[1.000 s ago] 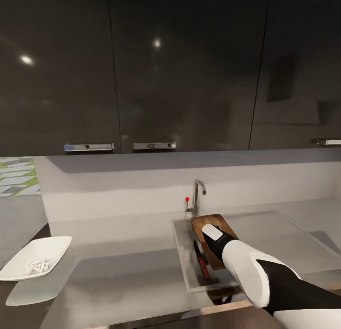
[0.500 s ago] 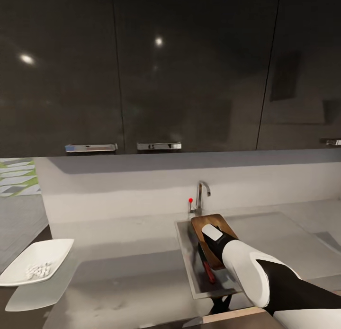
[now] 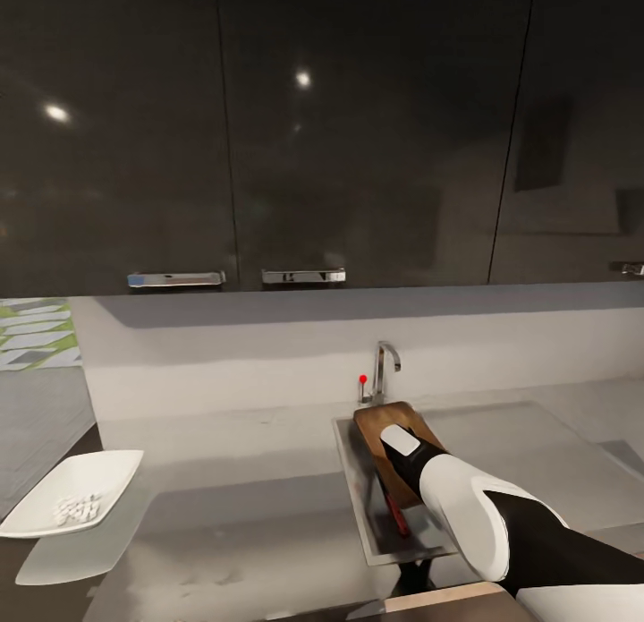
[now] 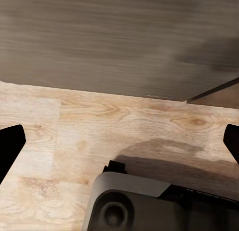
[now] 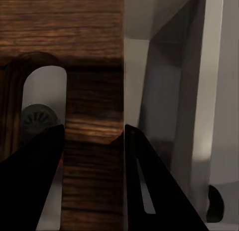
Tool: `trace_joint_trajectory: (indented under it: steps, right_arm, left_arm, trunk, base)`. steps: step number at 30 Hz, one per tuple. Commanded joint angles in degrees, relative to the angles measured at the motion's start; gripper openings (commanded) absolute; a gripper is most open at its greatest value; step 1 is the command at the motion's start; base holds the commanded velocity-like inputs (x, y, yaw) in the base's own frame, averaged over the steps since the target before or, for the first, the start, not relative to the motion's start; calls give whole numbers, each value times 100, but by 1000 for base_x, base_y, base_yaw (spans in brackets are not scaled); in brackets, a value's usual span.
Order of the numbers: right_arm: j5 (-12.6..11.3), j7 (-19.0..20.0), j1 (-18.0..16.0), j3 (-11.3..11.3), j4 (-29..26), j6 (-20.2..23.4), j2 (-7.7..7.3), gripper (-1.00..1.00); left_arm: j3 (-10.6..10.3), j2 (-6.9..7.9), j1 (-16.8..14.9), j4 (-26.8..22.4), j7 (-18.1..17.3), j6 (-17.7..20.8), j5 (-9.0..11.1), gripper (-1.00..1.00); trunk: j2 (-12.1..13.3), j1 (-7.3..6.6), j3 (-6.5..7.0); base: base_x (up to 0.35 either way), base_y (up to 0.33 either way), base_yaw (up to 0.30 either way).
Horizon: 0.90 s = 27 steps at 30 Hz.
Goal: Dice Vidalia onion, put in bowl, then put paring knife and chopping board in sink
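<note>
One board (image 3: 394, 430) stands tilted in the sink (image 3: 358, 479), at about 5 o'clock in the head view, its far end leaning up toward the single chrome tap (image 3: 385, 367) with its red dot. The right hand (image 5: 93, 141) grips the board's near edge: in the right wrist view its two dark fingers (image 5: 30, 181) sit on either side of the wood, narrowed onto it, with the round drain (image 5: 37, 120) showing through the board's handle slot. One knife (image 3: 397, 517) lies in the basin beneath the board, its red handle peeping out beside the white forearm.

One white bowl (image 3: 76, 492) rests on the worktop (image 3: 233, 506) at 8 o'clock, well apart from the sink, holding a small heap of pale onion (image 3: 76, 508) pieces.

The left hand (image 4: 119, 141) hangs open wide, its two fingertips at opposite edges of the left wrist view, over light wood floor (image 4: 74, 126) and the robot's base (image 4: 149, 203).

Above the worktop run dark glossy cabinets (image 3: 358, 130) with three chrome handles in sight.
</note>
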Motion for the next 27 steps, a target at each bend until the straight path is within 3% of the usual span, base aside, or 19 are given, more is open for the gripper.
trace_joint_trajectory:
  steps: [1, 15, 27]
  right_arm:
    - [39, 9, 0, -59, -4, 8, 2, -100]
    - [50, 68, 0, -59, 41, 92, 2, -100]
    - [50, 62, 0, -59, 53, 93, 2, -100]
  left_arm:
    - [-39, -2, -7, 22, 7, -35, 26, 100]
    - [-39, 4, -7, 22, 7, -30, 30, 100]
    - [-39, 16, -7, 22, 7, -26, 34, 100]
  trunk:
    - [-5, 2, -3]
    - [-5, 2, -6]
    - [-5, 2, -102]
  base:
    - [0, 0, 2]
    - [0, 0, 0]
    - [0, 0, 22]
